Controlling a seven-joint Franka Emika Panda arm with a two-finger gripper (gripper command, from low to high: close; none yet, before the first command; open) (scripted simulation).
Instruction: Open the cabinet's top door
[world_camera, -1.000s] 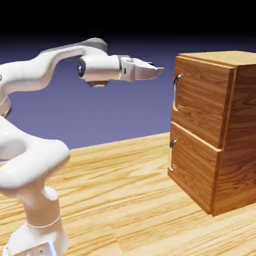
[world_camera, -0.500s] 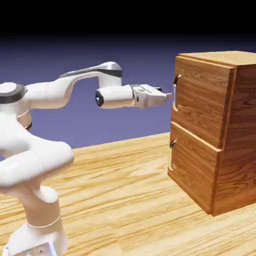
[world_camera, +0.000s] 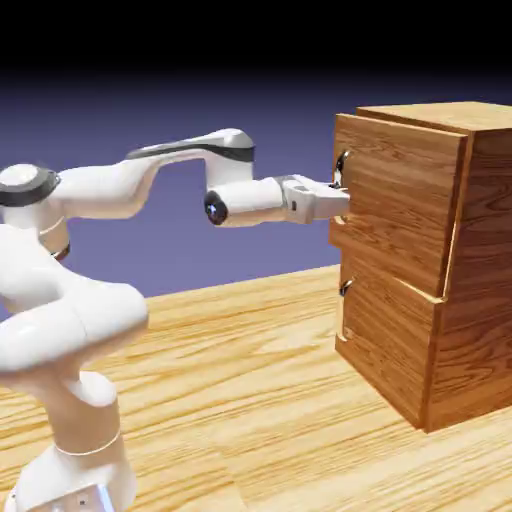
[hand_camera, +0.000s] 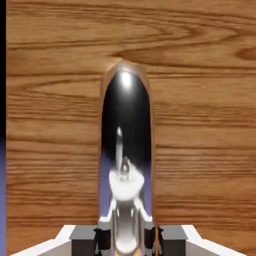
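Observation:
The reddish-brown cabinet (world_camera: 475, 300) stands at the right of the exterior view. Its top door (world_camera: 400, 210) sits a little proud of the cabinet's body, toward the arm. My gripper (world_camera: 343, 200) reaches level to the door's left edge and is shut on the silver handle (world_camera: 341, 168), which it mostly hides. In the hand view the shiny curved handle (hand_camera: 126, 125) runs up the middle, large, against the door's wood grain (hand_camera: 200, 125). The gripper (hand_camera: 126, 240) clamps the handle at the bottom edge, with one grey finger (hand_camera: 102, 239) on either side.
Below the top door is the shorter lower panel (world_camera: 385, 340) with its small handle (world_camera: 345, 288), flush with the cabinet. The cabinet stands on a light wooden table (world_camera: 250, 380). The robot's base rises at the lower left.
The hand went right and slightly down to the handle, and the jaws closed on it. The top door has since come out a little toward the arm.

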